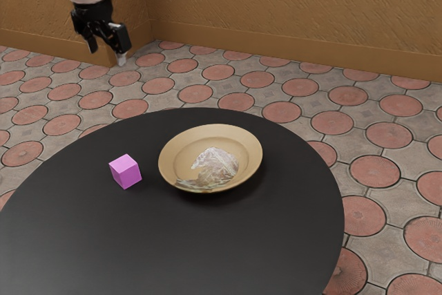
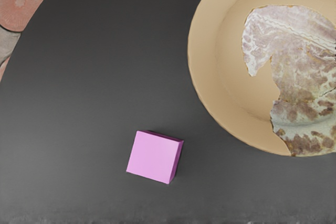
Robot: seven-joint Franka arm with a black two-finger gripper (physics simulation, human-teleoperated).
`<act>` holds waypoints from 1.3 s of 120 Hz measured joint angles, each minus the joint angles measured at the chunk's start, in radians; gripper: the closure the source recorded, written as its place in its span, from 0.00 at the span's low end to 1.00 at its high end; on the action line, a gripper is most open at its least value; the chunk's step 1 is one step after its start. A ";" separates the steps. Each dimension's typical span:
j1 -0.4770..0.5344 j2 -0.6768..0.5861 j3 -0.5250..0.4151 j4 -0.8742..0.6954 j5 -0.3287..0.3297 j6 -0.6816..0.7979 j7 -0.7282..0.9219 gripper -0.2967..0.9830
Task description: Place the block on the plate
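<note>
High at the exterior view's upper left, my black gripper stands open, its two fingers apart with nothing between them. It is well above the tabletop. The pink block rests on the dark table, beside the plate and not touching it. The tan plate has a whitish, brown-mottled patch across part of its inside. In the wrist view the block lies below my hand on the bare table, with a gap between it and the rim of the plate.
A round black table carries both things, and its curved edge shows in the wrist view too. Beyond it are a floor of red round tiles and a brown wall behind the arm.
</note>
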 joint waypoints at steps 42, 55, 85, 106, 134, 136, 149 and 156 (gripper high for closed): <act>0.058 0.132 0.047 -0.266 -0.051 0.221 0.085 0.23; 0.061 0.131 0.048 -0.380 -0.063 0.332 0.124 0.23; 0.061 0.129 0.047 -0.479 -0.068 0.492 0.222 0.23; 0.069 0.136 0.044 -0.504 -0.070 0.549 0.272 0.23; 0.077 0.189 0.044 -0.503 -0.083 0.596 0.320 0.23; 0.078 0.193 0.044 -0.503 -0.084 0.599 0.322 0.23; 0.087 0.212 0.044 -0.501 -0.092 0.613 0.339 0.23; 0.090 0.223 0.043 -0.498 -0.093 0.618 0.347 0.23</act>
